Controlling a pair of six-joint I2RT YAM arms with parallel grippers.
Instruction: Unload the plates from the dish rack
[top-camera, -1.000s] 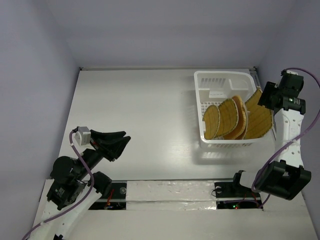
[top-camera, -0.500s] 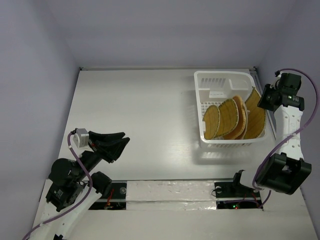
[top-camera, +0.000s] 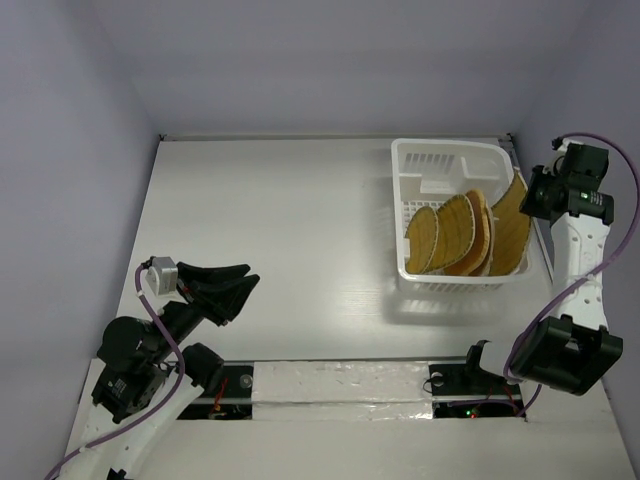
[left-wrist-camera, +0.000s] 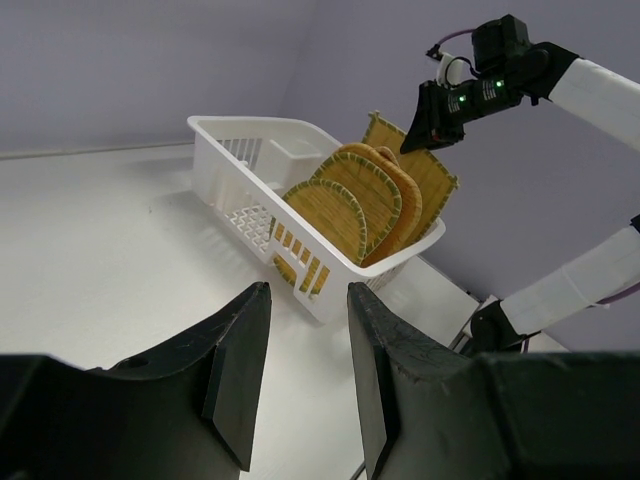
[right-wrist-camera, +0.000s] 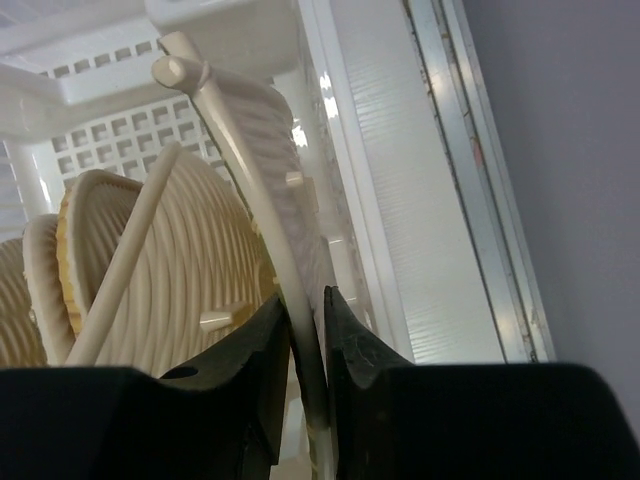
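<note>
The white dish rack (top-camera: 440, 150) stands at the table's far right and holds several tan woven plates (top-camera: 450, 235) on edge. My right gripper (top-camera: 527, 195) is shut on the top rim of the rightmost, square plate (top-camera: 512, 225), which leans against the rack's right wall. In the right wrist view the jaws (right-wrist-camera: 306, 300) pinch that plate's rim (right-wrist-camera: 240, 150), with the neighbouring plate (right-wrist-camera: 170, 260) to its left. My left gripper (top-camera: 235, 285) is open and empty, low at the near left, far from the rack (left-wrist-camera: 240, 160). The plates (left-wrist-camera: 350, 210) also show in the left wrist view.
The rack sits close to the right wall and the metal rail at the table's right edge (right-wrist-camera: 450, 150). Purple-grey walls enclose the table at the back and both sides. A taped strip (top-camera: 340, 385) runs along the near edge between the arm bases.
My right gripper has moved slightly up and back with the square plate's rim in it. The rack's near end has shifted a little toward the far side. The left arm has barely moved.
</note>
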